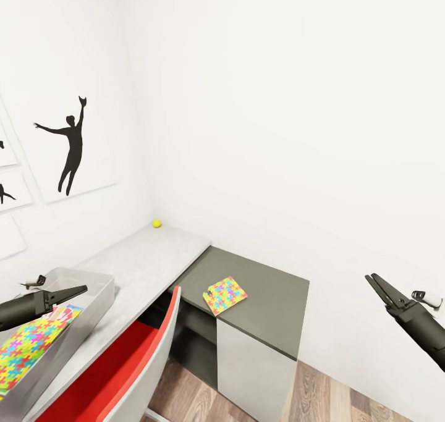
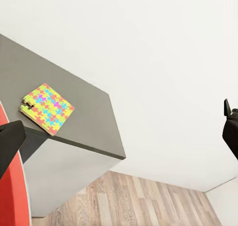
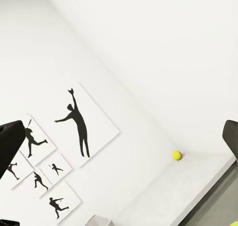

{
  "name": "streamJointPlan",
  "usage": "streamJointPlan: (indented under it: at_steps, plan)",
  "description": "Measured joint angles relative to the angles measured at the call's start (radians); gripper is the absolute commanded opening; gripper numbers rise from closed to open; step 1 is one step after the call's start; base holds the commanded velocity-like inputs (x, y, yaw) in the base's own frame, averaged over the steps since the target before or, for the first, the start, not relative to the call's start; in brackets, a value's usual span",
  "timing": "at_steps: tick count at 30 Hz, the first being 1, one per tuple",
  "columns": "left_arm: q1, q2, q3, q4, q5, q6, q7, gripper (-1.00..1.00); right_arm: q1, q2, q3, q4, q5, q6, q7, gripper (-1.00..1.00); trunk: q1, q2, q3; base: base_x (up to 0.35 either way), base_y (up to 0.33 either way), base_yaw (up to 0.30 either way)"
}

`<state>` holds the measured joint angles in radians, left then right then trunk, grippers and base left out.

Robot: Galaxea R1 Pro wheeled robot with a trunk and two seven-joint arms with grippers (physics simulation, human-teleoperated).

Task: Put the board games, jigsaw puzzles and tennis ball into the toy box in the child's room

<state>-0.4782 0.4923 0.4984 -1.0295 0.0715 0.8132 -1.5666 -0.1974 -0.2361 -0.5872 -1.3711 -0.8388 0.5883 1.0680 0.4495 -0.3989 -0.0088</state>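
The pale grey toy box [image 1: 94, 309] sits on the table [image 1: 148, 261] at the lower left. One jigsaw puzzle [image 1: 25, 346] lies inside it. A pink-and-white printed corner [image 1: 62, 311] pokes out beneath that puzzle; whether it is a board game I cannot tell. My left gripper [image 1: 80, 289] hovers open over the box, holding nothing. A second jigsaw puzzle [image 1: 224, 295] [image 2: 47, 108] lies on the dark cabinet top [image 1: 272, 292]. The tennis ball [image 1: 157, 223] [image 3: 177, 155] rests in the table's far corner by the wall. My right gripper [image 1: 374, 279] hangs open in the air at the right. The bed is out of view.
A red chair with a white back [image 1: 133, 363] stands tucked against the table's front edge. White walls close the corner behind the table, with athlete silhouettes [image 1: 71, 144] on the left wall. Wood plank floor [image 1: 346, 397] lies to the right of the cabinet.
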Motion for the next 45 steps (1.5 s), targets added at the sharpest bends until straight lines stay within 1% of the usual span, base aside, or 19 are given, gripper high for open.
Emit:
streamJointPlan:
  at_steps: [8, 16, 24, 37, 45]
  plan:
    - [0.000, 0.000, 0.000, 0.000, 0.000, 0.000, 0.000, 1.00, 0.000, 0.000, 0.000, 0.000, -0.001, 0.001, 0.001, 1.00, 0.000, 0.000, 0.001, 0.000, -0.020, -0.013]
    - [0.000, 0.000, 0.000, 0.000, 0.000, 0.000, 0.000, 1.00, 0.000, 0.000, 0.000, 0.001, -0.003, 0.002, 0.004, 1.00, 0.000, -0.001, 0.009, 0.000, -0.155, -0.163]
    - [0.000, 0.000, 0.000, 0.000, 0.000, 0.000, 0.000, 1.00, 0.000, 0.000, 0.000, 0.002, -0.003, 0.002, 0.003, 1.00, 0.000, 0.000, 0.020, 0.000, -0.028, -0.190]
    - [0.000, 0.000, 0.000, 0.000, 0.000, 0.000, 0.000, 1.00, 0.000, 0.000, 0.000, 0.001, -0.001, 0.002, 0.002, 1.00, 0.000, 0.000, 0.023, 0.000, -0.001, -0.029]
    - [0.000, 0.000, -0.001, 0.000, 0.000, 0.000, 0.000, 1.00, 0.000, 0.000, 0.000, 0.005, -0.004, 0.003, 0.004, 1.00, 0.000, 0.000, 0.030, 0.000, -0.033, -0.175]
